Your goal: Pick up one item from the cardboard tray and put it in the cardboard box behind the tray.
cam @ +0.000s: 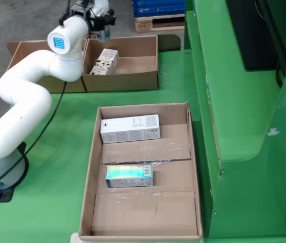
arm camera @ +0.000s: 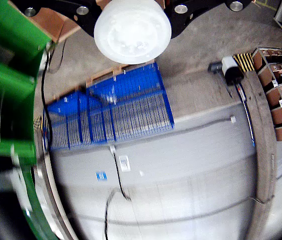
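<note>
In the view from the side, the long cardboard tray holds a white carton and a shiny teal carton. Behind it stands a cardboard box with a patterned carton inside. My gripper hangs over that box's back left corner with a small round container beneath it. In the view that rides on the gripper, a white round container fills the top, and the gripper has its black fingers shut on it from both sides.
A second cardboard box sits left of the first. A tall green machine frame walls the right side. Blue crates on a pallet stand behind. The riding view shows blue wire cages, shelving and a green frame.
</note>
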